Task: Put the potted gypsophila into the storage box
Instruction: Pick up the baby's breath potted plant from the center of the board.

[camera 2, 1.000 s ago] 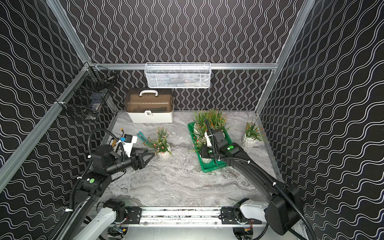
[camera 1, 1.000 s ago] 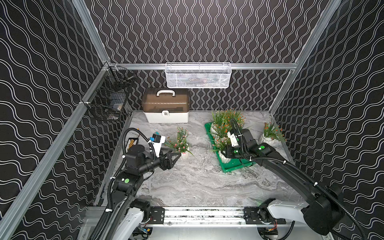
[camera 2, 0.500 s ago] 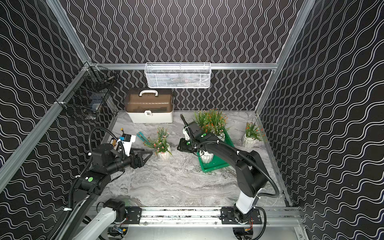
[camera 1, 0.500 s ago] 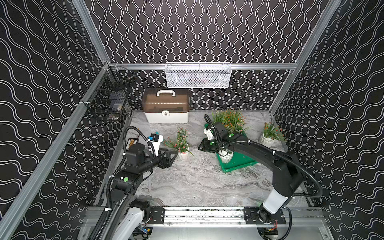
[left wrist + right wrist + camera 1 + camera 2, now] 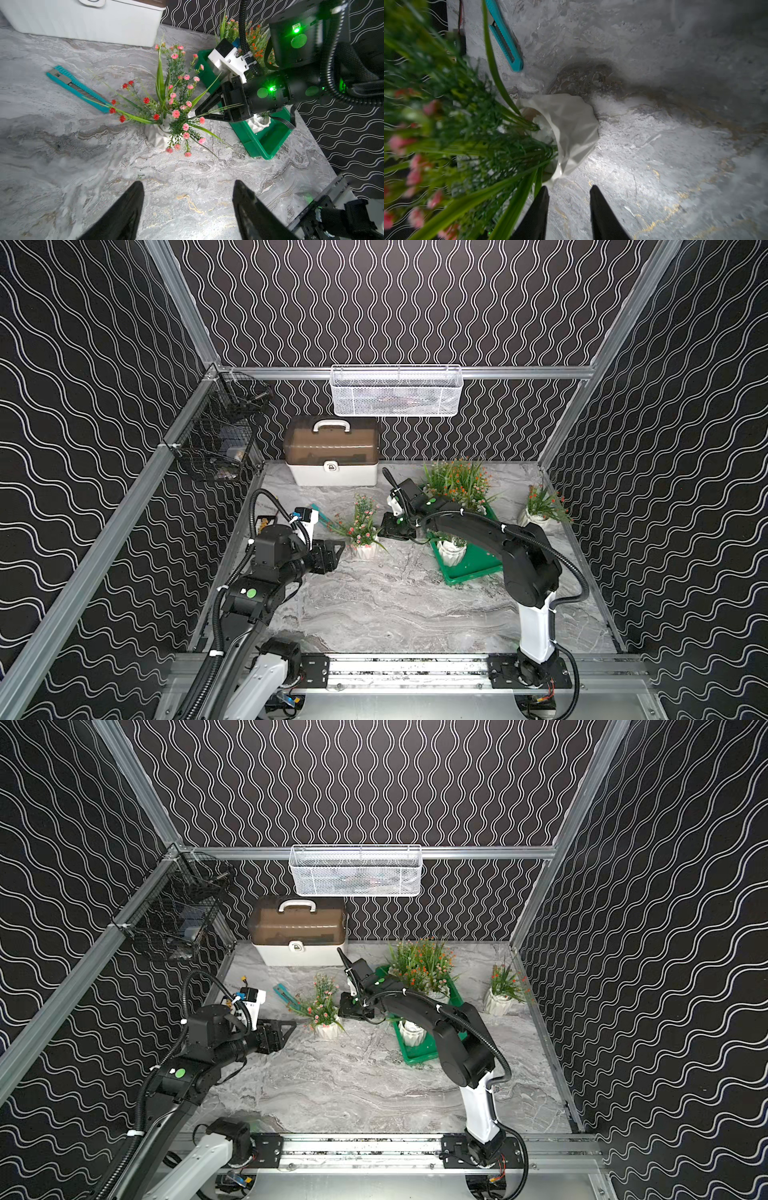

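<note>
Right claw, jaws parted and empty, sits just beside the pink-flowered pot, left of centre on the table, outside the storage box; closing on leaves could topple it.

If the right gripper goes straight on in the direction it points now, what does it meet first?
Most likely the pink-flowered gypsophila's white pot: in the right wrist view it lies just ahead of the open right gripper. The plant's leaves may touch the gripper first; depth is unclear.
</note>
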{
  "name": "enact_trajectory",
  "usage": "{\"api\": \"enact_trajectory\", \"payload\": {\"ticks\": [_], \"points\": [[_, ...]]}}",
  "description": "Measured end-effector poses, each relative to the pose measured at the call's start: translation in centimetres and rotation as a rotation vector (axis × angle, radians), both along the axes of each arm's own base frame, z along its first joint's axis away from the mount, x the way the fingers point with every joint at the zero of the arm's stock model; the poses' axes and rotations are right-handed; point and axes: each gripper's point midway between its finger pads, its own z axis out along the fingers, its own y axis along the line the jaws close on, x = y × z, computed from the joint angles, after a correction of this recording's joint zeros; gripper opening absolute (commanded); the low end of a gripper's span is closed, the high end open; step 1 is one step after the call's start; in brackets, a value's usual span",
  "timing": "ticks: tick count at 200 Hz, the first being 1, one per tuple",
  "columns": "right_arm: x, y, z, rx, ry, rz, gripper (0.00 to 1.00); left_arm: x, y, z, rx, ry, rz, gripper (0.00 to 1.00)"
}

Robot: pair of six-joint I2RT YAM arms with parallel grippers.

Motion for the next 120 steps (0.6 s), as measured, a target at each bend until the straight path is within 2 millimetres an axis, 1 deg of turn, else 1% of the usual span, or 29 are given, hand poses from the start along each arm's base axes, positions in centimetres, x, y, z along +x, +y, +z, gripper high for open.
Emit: {"api": "enact_trajectory", "payload": {"ticks": [28,68,120], "points": [[0.3,0.5,-1.3,-0.034,0.015,0.002,0.32,0.1,0.4,-0.2,0.013,0.007,0.022,0.71],[0.6,1.7,-1.7,-0.046,0.002,0.026,0.3,0.2,0.6,-0.3,0.017,0.008,0.031,0.71],[1.0,2.1,-2.4,-0.104,-0.016,0.022,0.28,0.4,0.8,-0.6,0.024,0.019,0.04,0.69]]}}
